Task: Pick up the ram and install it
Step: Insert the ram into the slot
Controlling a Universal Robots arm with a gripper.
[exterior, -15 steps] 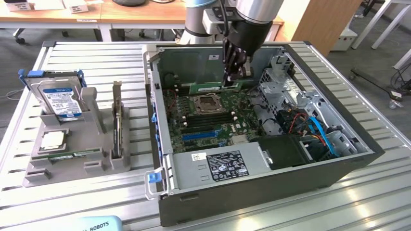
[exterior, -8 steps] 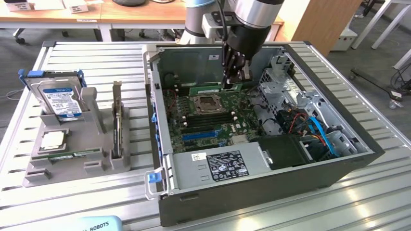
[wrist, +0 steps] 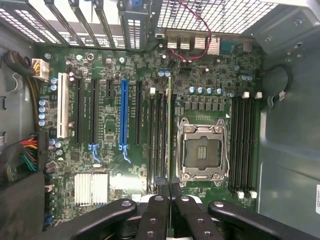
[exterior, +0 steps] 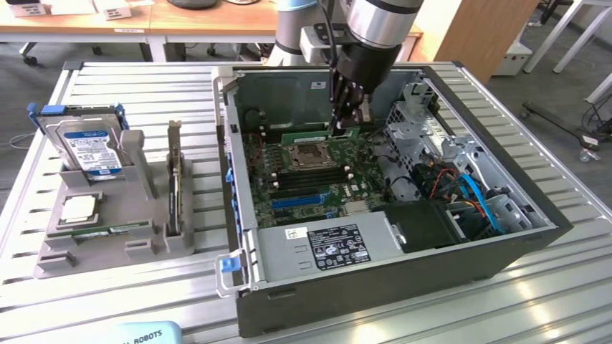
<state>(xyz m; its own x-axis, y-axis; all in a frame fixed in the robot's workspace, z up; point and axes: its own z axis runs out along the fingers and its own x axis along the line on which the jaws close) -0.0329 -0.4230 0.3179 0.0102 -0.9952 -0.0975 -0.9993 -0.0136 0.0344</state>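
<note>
On the exterior view's left, a grey holder [exterior: 57,251] is sitting on the slatted table [exterior: 535,301], carrying a blue-labelled hard drive [exterior: 91,147], a square processor chip [exterior: 79,208] and a spare green memory stick [exterior: 100,231] lying in its front slot. Further right, the open computer case [exterior: 383,287] is lying with its motherboard [exterior: 306,179] facing up. The arm is reaching down into the case, and the gripper [exterior: 347,131] [wrist: 170,192] is pinching the ram [exterior: 311,134] [wrist: 170,125] between narrowly closed fingers [wrist: 159,215]. The ram is standing on edge along the black memory slots, just beside the empty processor socket [wrist: 201,150]; whether it is fully seated in a slot cannot be told.
</note>
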